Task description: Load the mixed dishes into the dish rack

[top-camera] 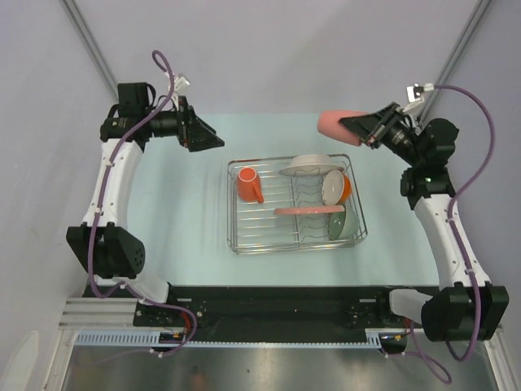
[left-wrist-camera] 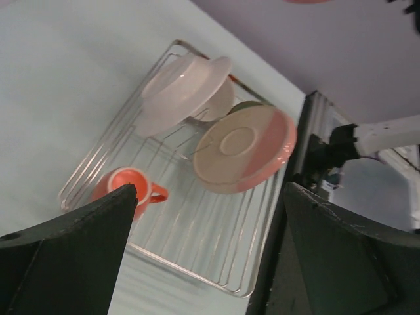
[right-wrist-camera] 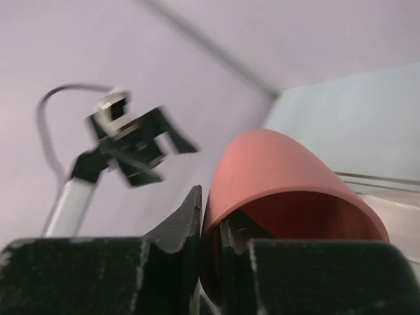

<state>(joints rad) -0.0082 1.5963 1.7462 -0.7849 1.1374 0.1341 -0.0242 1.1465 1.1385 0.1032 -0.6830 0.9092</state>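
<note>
My right gripper (top-camera: 353, 129) is shut on the rim of the pink tumbler (top-camera: 334, 123), holding it on its side in the air behind the rack's back right corner. In the right wrist view one finger sits inside the tumbler (right-wrist-camera: 282, 170) and one outside. The silver dish rack (top-camera: 233, 213) holds the orange mug (top-camera: 249, 185), white plate (top-camera: 309, 165), pink plate (top-camera: 308, 210), orange-and-white bowl (top-camera: 335, 187) and pale green bowl (top-camera: 339, 221). My left gripper (top-camera: 213, 140) hangs open and empty behind the rack's left, looking down on the mug (left-wrist-camera: 125, 187) and plates.
A black rail (top-camera: 277, 297) with both arm bases runs along the near edge. Grey walls with slanted frame struts close in the back and sides. The left arm (right-wrist-camera: 131, 141) shows blurred in the right wrist view.
</note>
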